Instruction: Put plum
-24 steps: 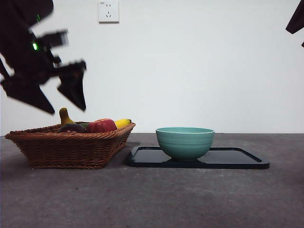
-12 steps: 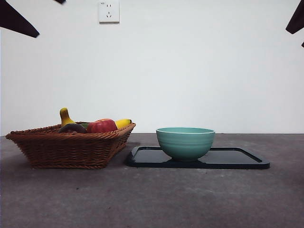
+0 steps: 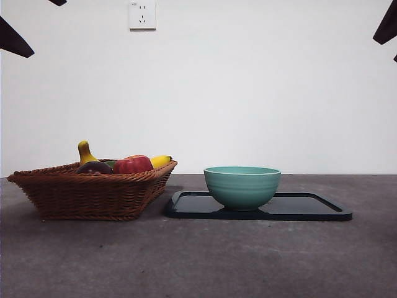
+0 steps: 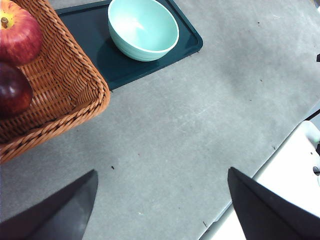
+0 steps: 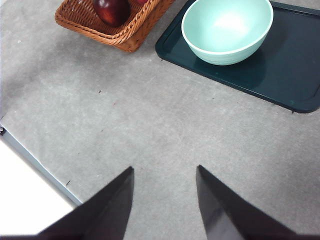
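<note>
My left claw (image 4: 162, 205) and right claw (image 5: 165, 200) hang open, high over the table; the plum (image 4: 14, 90) lies in the basket (image 4: 75, 65).

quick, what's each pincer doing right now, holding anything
Left pincer: open, empty, high above the table.
Right pincer: open, empty, high above the table.

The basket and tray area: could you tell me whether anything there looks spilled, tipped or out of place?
Nothing stands out. The plum and apple lie inside the basket, the bowl sits upright and empty on the tray.
</note>
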Controlling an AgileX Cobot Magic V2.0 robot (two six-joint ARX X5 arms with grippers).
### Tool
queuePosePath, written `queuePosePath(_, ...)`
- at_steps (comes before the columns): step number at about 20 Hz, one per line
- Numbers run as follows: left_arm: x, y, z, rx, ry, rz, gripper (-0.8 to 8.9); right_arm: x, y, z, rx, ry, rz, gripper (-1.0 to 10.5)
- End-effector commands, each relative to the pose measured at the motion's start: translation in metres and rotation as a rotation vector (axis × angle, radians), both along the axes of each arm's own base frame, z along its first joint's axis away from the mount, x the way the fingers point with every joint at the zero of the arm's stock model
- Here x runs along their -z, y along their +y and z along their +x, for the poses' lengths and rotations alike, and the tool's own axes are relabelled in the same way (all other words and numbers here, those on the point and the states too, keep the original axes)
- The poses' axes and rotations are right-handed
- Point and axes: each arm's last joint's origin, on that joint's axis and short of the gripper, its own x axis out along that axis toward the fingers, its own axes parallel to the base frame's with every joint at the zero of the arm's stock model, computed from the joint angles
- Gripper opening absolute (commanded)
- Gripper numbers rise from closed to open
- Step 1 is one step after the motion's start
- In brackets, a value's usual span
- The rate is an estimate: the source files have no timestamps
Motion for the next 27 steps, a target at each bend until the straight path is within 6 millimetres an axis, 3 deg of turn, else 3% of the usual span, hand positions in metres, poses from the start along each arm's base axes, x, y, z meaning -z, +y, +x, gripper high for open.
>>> queuePosePath(1,-0.002,-0.001,0.001,0.022,-0.018,0.0,4.06,-0.003,0.001,0.001,0.01,0.005,0.017,2.0)
queuePosePath(5,-0.002,-0.001,0.001,0.022,-0.018,0.0,4.06,-0.009,0.003,0.008,0.088,-0.008,0.078,2.1)
queuePosePath(8,-0.002,-0.001,0.001,0.022,-0.018,0.0,4.06,-0.019,0.009,0.028,0.152,0.009,0.091,2.1)
queuePosePath(16,-0.002,-0.001,0.001,0.022,-0.017,-0.001,4.06,-0.032,0.036,0.142,0.192,0.102,-0.033,2.1)
queuePosePath(21,-0.002,-0.001,0.001,0.022,-0.018,0.0,4.06,-0.013,0.052,0.203,0.189,0.168,-0.092,2.1)
queuePosePath(27,-0.002,-0.001,0.001,0.022,-0.013,0.001,4.06,0.03,0.064,0.243,0.191,0.223,-0.15,2.1)
